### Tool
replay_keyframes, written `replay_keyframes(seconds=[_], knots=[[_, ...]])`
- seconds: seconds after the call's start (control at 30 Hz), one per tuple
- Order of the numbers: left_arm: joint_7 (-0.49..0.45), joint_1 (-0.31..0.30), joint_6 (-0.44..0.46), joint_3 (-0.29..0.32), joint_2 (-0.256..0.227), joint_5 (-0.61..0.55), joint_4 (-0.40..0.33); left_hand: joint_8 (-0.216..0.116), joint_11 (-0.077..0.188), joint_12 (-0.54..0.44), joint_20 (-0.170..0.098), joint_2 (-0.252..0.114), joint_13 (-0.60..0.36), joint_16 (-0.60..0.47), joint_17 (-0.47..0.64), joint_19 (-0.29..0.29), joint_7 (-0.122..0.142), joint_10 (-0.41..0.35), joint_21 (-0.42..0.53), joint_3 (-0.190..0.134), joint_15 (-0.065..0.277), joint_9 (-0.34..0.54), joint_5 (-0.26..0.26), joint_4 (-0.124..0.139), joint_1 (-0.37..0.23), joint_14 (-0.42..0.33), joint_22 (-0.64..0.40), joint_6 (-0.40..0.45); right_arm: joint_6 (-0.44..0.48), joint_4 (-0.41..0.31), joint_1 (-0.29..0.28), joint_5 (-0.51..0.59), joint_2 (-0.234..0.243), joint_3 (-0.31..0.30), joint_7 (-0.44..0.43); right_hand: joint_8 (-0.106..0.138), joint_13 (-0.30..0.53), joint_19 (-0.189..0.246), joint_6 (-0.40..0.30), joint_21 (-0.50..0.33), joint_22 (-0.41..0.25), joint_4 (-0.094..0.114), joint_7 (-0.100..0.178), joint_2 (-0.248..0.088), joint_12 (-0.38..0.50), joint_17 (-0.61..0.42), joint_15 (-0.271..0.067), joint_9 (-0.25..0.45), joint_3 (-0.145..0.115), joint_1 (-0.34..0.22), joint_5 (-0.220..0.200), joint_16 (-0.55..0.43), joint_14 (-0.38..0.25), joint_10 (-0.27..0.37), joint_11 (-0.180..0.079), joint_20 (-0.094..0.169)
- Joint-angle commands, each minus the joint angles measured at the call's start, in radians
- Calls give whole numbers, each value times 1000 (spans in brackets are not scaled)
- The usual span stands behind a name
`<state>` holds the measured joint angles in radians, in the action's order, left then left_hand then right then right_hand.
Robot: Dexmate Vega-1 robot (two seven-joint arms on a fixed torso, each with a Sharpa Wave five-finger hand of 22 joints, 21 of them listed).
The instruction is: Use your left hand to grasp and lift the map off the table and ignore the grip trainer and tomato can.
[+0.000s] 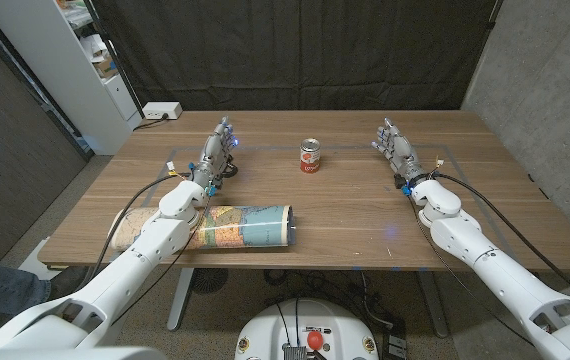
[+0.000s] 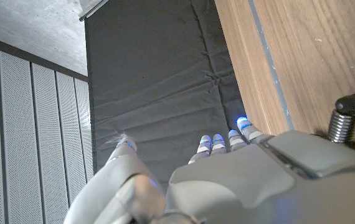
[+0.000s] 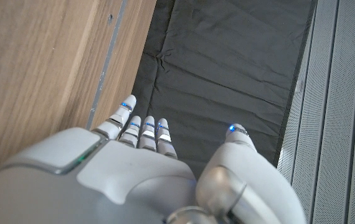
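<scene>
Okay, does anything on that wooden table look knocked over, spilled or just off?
Nothing stands out. The small red-labelled tomato can stands upright, and the rolled paper map lies on its side near the wooden table's front edge, partly under the left arm.

Both arms reach forward over the surface from the near corners. The left hand [image 1: 215, 150] stands on its edge, fingers [image 2: 240, 127] straight and together, thumb apart, holding nothing. The right hand [image 1: 395, 148] mirrors it, fingers [image 3: 141, 127] extended, thumb splayed, empty.

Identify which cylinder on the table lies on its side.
The rolled map, lying lengthwise under the left forearm; the tomato can stands upright.
</scene>
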<state>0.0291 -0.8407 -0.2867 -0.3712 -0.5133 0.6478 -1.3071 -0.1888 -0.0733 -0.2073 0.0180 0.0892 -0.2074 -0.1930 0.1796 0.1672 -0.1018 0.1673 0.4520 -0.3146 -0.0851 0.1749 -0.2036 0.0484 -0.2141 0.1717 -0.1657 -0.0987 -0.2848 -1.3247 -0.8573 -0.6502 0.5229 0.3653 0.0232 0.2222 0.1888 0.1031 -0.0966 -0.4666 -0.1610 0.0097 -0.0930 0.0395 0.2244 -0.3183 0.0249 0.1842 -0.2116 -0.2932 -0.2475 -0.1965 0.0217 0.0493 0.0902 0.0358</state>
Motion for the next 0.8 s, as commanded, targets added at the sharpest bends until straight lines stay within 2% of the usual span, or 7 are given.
replay_keyframes(seconds=[0.03, 0.33, 0.53, 0.8], knots=[[-12, -17, 26, -3, -16, -4, -41, -8, 1, -8, 2, -4, -4, -5, 4, 144, 1, 4, 3, -8, -3, 4, -6, 0, -12, 44, -5, -1, 24, -31, -20, 1, 20, -3, -16, 5, 3, 10, -12, -2, -5, 1, 1, -1, 5, -4, 2, 5, -7, -9, -4, -8, 1, 3, 9, 4], [-18, -23, 35, -7, -24, -10, -57, -10, 1, -11, 7, -8, -1, -8, 4, 139, 5, -6, -4, -8, -1, 4, -5, -2, -15, 33, -5, 9, 18, -40, -34, -4, 19, -8, -21, 3, 3, 12, -14, 2, -5, 2, 1, -2, 2, -1, 3, 5, -6, -8, -5, -8, 1, 3, 7, 3], [13, -18, 19, -4, -12, 10, -35, -12, -1, -13, 6, -15, 2, -9, 3, 137, 5, -13, -9, -11, -2, 4, -4, -5, -19, 25, -6, 19, 19, -33, -43, -11, 13, -8, -25, 2, 3, 16, -15, 5, -5, 2, 4, -3, 1, 2, 1, 5, -5, -7, -5, -10, -4, 3, 4, 2], [3, -31, 28, -6, -31, -3, -86, -15, 1, -15, 6, -21, 4, -10, 3, 134, 3, -21, -15, -13, -2, 4, -3, -8, -24, 18, -6, 32, -1, -47, -53, -10, 25, -20, -21, 1, 3, 22, -20, 8, -5, 1, 6, -2, 0, 5, 2, 5, -4, -6, -6, -11, -8, 7, 3, 4]])
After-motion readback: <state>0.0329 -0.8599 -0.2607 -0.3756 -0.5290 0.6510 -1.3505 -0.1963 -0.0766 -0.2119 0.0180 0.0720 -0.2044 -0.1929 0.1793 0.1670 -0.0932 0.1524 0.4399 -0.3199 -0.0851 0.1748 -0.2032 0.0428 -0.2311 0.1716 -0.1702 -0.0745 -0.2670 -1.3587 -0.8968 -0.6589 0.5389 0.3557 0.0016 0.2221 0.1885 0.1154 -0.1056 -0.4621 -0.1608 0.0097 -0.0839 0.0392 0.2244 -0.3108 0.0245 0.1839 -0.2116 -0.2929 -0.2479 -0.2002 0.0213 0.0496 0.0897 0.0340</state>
